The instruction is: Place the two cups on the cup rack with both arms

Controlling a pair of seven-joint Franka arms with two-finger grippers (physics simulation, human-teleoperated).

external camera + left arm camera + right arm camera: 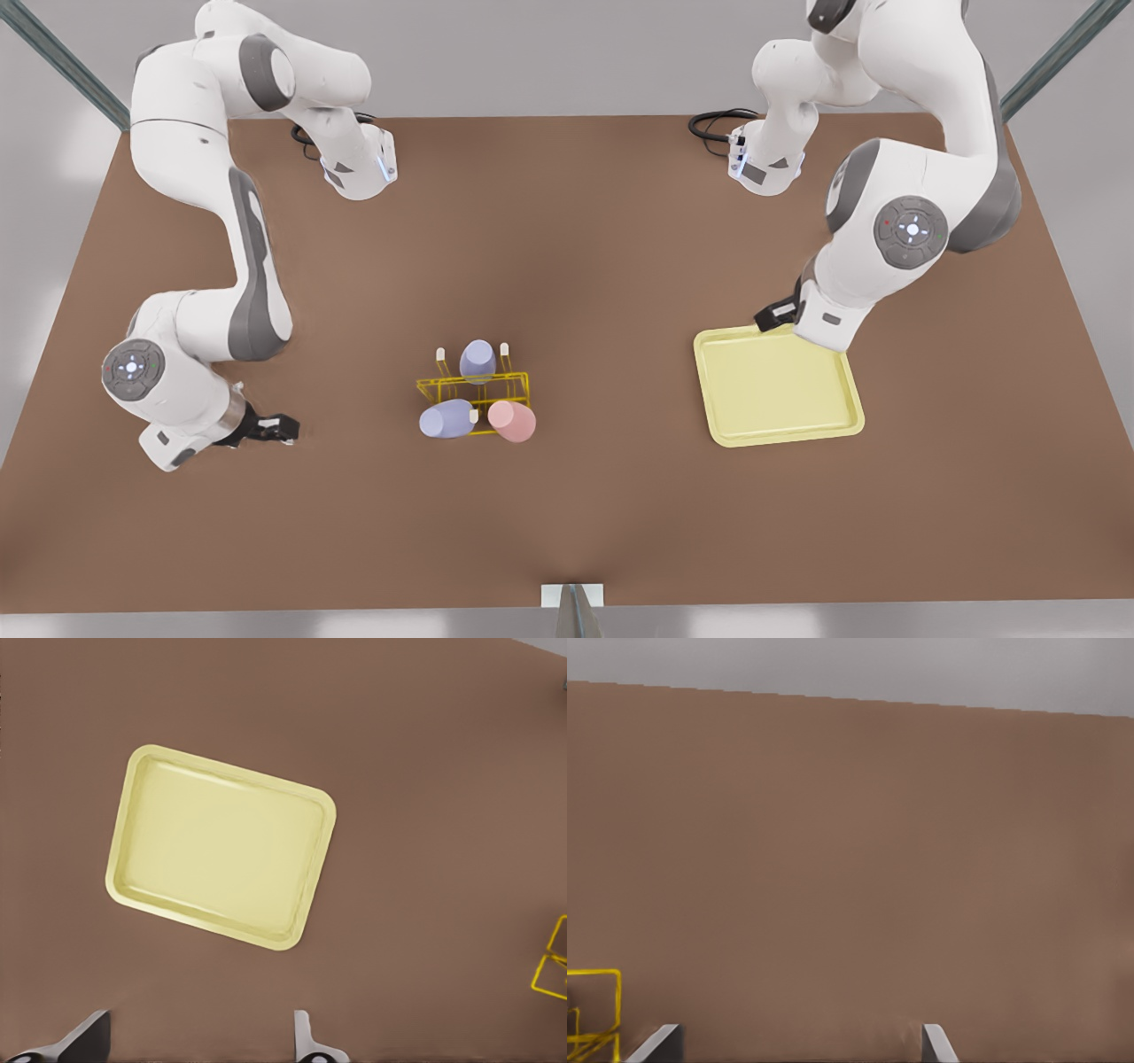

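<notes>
The cup rack (474,387) is standing in the middle of the worktop (567,496). One lavender cup (477,359) is sitting on a far peg, a second lavender cup (447,419) is lying tilted at the near side, and the pink cup (512,421) is leaning just beside it, touching the wire. All three seem to be on the rack already, so I judge the task nearly finished.

The left hand (199,1036) is hanging above the yellow tray (221,846) with its fingers spread and holding nothing. The right hand (802,1041) is low over the worktop at the front view's left, near the rack, also spread and empty.

To finish well, each arm should be lifting straight away, slowly, without brushing the wire, because the near cups look loosely seated.
</notes>
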